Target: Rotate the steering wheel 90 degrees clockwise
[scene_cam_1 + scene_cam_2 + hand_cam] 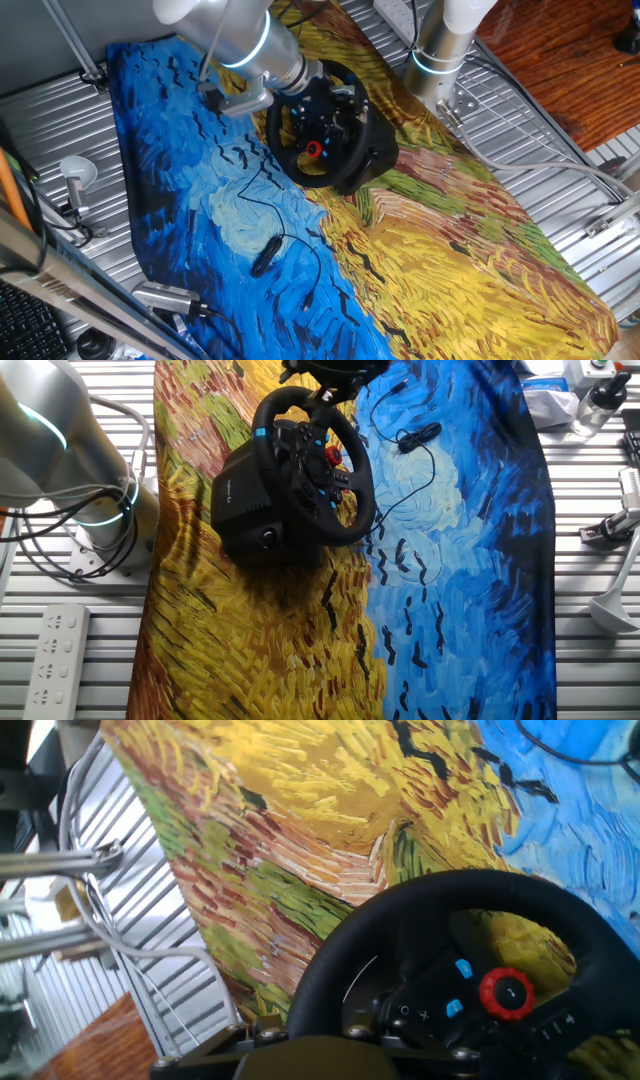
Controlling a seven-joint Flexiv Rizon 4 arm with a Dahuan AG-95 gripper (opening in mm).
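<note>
The black steering wheel (283, 150) stands tilted on its bulky black base (240, 500) in the middle of the painted cloth. Its hub carries small blue-lit buttons and a red knob (507, 992). My gripper (322, 74) is at the far part of the rim, at the top edge of the other fixed view (322, 378). In the hand view the thick rim (520, 895) curves down and runs between my fingers at the bottom edge, where my gripper (330, 1025) looks shut on it. The fingertips themselves are hidden.
A small black cabled device (265, 255) lies on the blue part of the cloth (470, 560). The arm's pedestal (440, 50) stands behind the wheel on the slatted metal table (590, 660). A white power strip (55, 655) lies off the cloth.
</note>
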